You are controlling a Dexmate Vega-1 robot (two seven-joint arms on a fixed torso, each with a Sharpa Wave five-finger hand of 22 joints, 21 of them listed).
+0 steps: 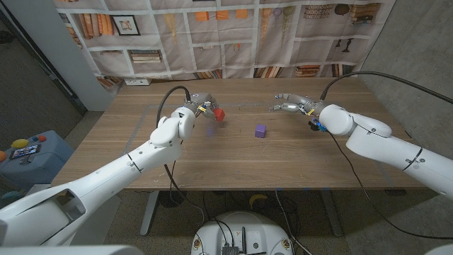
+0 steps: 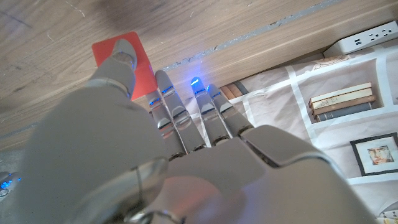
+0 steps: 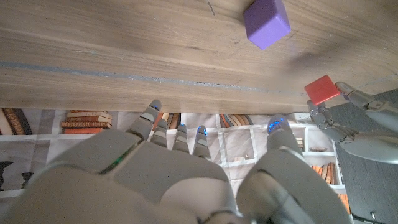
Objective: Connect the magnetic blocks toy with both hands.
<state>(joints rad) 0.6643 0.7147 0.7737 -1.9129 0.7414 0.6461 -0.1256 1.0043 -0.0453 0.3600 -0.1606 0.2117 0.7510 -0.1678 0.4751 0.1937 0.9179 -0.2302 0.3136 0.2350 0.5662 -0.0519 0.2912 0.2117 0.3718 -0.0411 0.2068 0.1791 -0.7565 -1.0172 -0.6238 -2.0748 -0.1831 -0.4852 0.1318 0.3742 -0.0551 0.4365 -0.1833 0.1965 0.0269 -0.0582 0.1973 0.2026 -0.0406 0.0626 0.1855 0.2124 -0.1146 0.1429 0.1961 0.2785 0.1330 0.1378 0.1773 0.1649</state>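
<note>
At the fingertips of the left hand (image 1: 197, 108) a red magnetic block (image 1: 219, 113) is pinched between thumb and fingers, lifted above the wooden table (image 1: 297, 163). The right hand (image 1: 291, 106) hovers with fingers spread, holding nothing. The purple magnetic block (image 1: 260, 130) sits on the table at about four o'clock from the red one, near but apart. One block looks picked up; next, the right hand probably must reach the purple block at its seven o'clock and grasp it.

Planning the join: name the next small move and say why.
Probably bring the right hand down onto the purple block. That block lies loose on the table, the right hand is open and empty, and the left hand already holds the red block.
</note>
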